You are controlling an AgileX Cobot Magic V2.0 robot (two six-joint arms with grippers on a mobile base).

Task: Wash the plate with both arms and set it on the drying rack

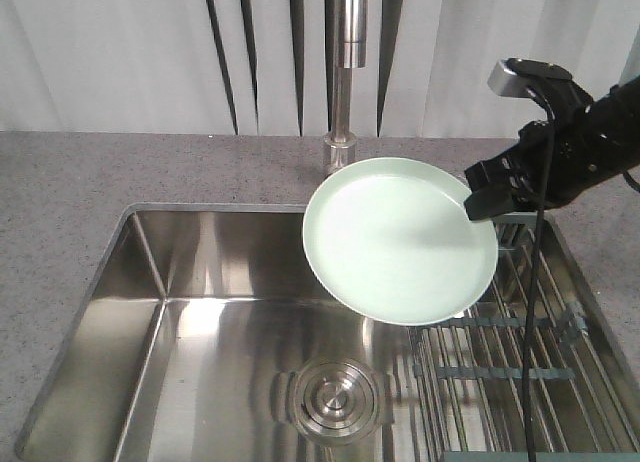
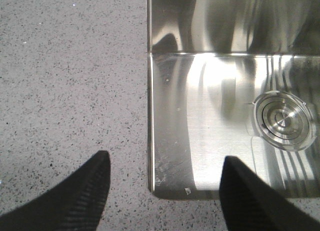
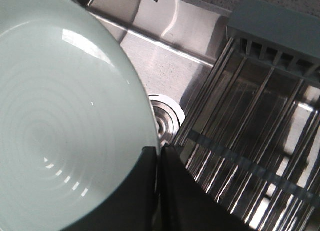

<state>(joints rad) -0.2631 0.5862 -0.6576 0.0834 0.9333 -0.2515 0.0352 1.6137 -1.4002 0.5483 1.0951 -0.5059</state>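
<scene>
Black fingers of the right gripper (image 3: 158,153) are clamped on the rim of the mint-green plate (image 3: 65,121), which is tilted over the steel sink (image 1: 200,322) near the faucet (image 1: 345,72), probably so water drains off. The drying rack (image 1: 520,372) sits just beside it. The left gripper (image 2: 165,158) is spread wide and empty above the speckled grey countertop (image 2: 65,81). A pale pleated backdrop (image 1: 120,52) hangs behind.
</scene>
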